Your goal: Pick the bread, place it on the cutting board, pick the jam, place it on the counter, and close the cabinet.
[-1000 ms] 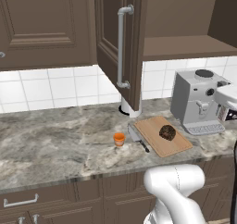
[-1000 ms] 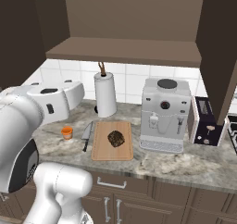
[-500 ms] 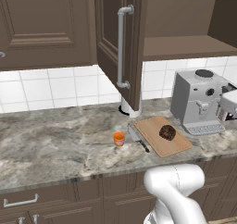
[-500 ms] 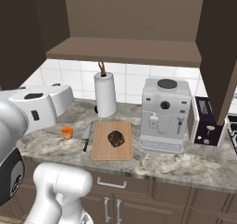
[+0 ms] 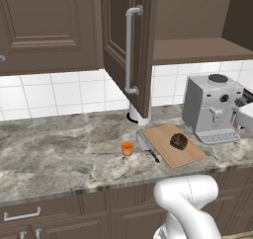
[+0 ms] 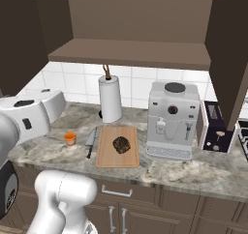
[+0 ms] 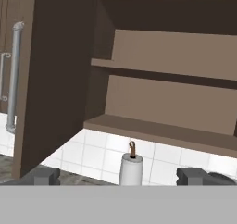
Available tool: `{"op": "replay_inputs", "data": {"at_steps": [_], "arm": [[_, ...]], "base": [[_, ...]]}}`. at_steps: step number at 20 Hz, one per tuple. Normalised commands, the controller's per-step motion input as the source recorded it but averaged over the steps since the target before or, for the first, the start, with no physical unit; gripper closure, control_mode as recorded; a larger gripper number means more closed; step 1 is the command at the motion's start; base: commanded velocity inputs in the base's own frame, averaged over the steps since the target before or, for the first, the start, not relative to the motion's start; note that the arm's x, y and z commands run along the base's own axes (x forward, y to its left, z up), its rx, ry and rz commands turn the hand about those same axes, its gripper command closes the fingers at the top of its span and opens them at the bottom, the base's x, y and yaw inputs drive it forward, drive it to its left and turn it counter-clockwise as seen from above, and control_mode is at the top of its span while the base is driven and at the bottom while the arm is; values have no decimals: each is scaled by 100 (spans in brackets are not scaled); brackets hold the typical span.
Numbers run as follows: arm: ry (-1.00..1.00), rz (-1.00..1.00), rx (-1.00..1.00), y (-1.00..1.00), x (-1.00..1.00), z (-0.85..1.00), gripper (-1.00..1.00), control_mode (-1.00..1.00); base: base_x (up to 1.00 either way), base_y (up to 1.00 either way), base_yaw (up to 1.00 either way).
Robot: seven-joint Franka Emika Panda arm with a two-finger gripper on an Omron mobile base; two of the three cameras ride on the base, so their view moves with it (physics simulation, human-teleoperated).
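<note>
Bread (image 5: 178,141) sits on cutting board (image 5: 173,145); jam (image 5: 127,148) on surface (image 5: 59,156) at board's 9 o'clock. Cabinet (image 5: 129,45) door open. Fingers (image 7: 44,176) spread wide, empty.

No legible text or labels anywhere

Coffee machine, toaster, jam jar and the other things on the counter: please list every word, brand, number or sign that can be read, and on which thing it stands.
None: no readable text on any thing.
The coffee machine front has only round knobs, with no legible marks.
The toaster shows a pale spot, too small to read.
The jam has no label.
</note>
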Motion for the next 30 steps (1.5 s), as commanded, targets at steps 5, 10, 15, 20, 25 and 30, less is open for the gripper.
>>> {"op": "replay_inputs", "data": {"at_steps": [5,10,15,20,25,30], "arm": [[0,6,0,21,-24,0,-100,-100],[0,5,0,19,-18,0,-100,-100],[0,4,0,20,-11,1,-100,-100],[0,2,0,17,-1,0,-100,-100],[0,0,0,11,0,0,-100,-100],[0,1,0,18,0,0,-100,-100]], "base": [[0,0,0],[0,0,0],[0,0,0],[0,0,0],[0,0,0],[0,0,0]]}}
